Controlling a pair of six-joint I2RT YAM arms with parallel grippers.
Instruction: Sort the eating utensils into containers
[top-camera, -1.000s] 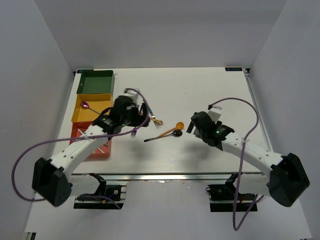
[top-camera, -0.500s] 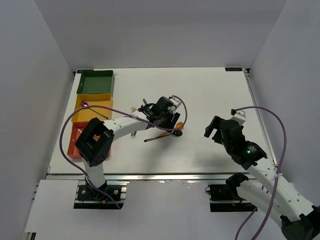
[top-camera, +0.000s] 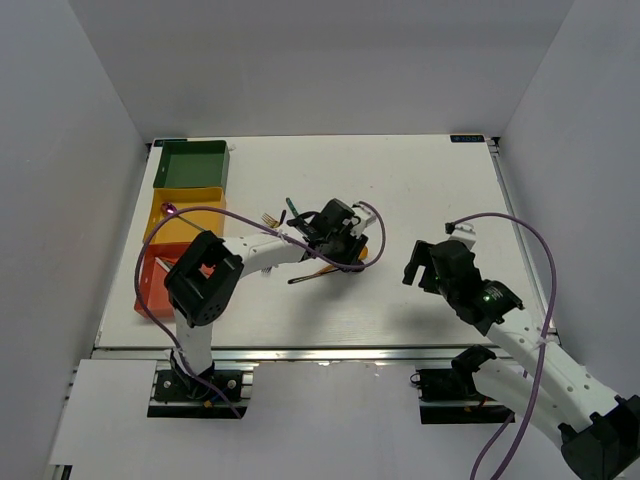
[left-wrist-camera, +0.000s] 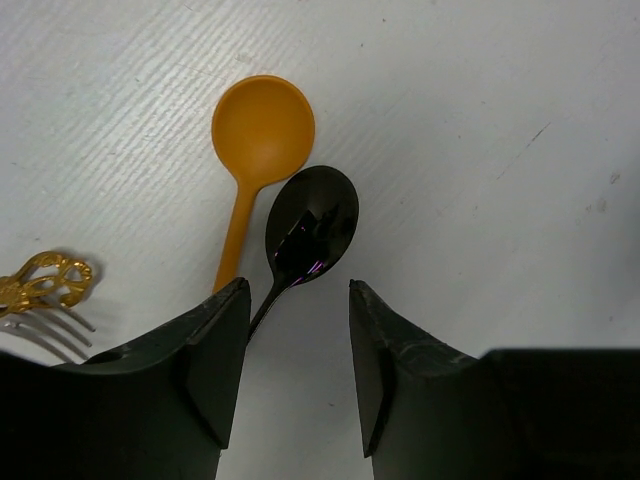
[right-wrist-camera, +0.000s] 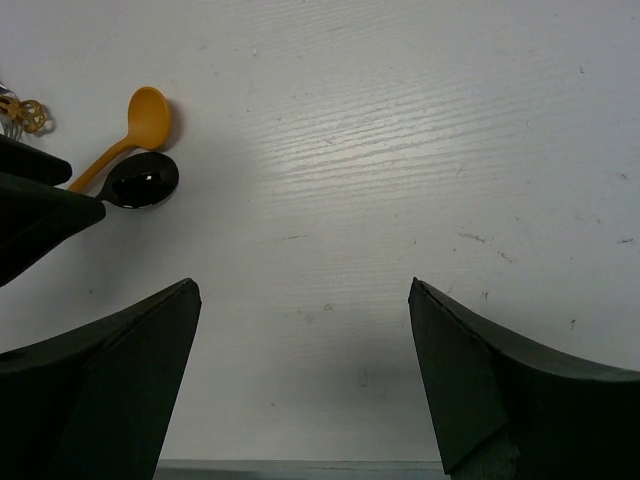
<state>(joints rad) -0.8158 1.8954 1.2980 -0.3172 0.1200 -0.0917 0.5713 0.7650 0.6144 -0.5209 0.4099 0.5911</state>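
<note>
An orange spoon (left-wrist-camera: 262, 130) and a black spoon (left-wrist-camera: 312, 225) lie side by side on the white table, bowls together. My left gripper (left-wrist-camera: 298, 370) is open and empty just above them, and the black spoon's handle runs under its left finger. In the top view the left gripper (top-camera: 348, 248) covers the spoon bowls, and the black handle (top-camera: 305, 278) sticks out to the left. My right gripper (right-wrist-camera: 305, 380) is open and empty over bare table; in the top view it (top-camera: 418, 262) is to the right of the spoons. Both spoons (right-wrist-camera: 143, 180) show at that view's left.
A dark green tray (top-camera: 190, 163), a yellow tray (top-camera: 180, 222) with a purple spoon (top-camera: 170, 210) and an orange-red tray (top-camera: 150, 285) stand in a column at the left. A gold fork (top-camera: 268, 217) and a teal utensil (top-camera: 289, 208) lie behind the left arm.
My left gripper swung right from beside the trays to over the two spoons. My right arm pulled back to the right and nearer, then edged left a little.
</note>
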